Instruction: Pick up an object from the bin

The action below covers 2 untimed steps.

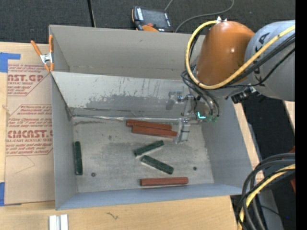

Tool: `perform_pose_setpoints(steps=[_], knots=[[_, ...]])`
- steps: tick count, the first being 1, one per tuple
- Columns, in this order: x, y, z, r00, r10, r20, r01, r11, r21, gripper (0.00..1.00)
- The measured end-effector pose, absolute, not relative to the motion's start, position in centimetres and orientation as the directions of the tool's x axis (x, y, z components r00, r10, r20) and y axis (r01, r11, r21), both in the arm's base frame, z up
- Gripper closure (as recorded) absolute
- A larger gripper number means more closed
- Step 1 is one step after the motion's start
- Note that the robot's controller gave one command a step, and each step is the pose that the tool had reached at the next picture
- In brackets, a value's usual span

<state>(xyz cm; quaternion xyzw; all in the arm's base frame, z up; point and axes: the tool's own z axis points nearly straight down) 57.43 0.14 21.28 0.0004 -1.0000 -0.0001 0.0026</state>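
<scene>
Scuffed grey bin [110,152], fingers [183,133] (spread or closed, cannot tell) beside red-brown bars [148,127], dark floor [29,8] behind.

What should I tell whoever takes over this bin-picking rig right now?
Tool: down in the bin, at the right end of the pair of red-brown bars near the back wall; nothing lifted.
Elsewhere: two dark green bars mid-floor, green bar at left, single red-brown bar at front.
Done: no pick yet.
Left: grasp one thing, lift it out.

Scuffed matt grey metal bin [120,47]
</scene>
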Motion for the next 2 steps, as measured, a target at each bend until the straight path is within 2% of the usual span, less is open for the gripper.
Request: perform_pose_setpoints(steps=[1, 2], knots=[[55.1, 1.9, 8.0, -0.967, 0.256, 0.005, 0.256, 0.967, 0.0, 0.0], [49.8, 3.1, 7.0, -0.998, 0.062, 0.0, 0.062, 0.998, 0.0, 0.0]])
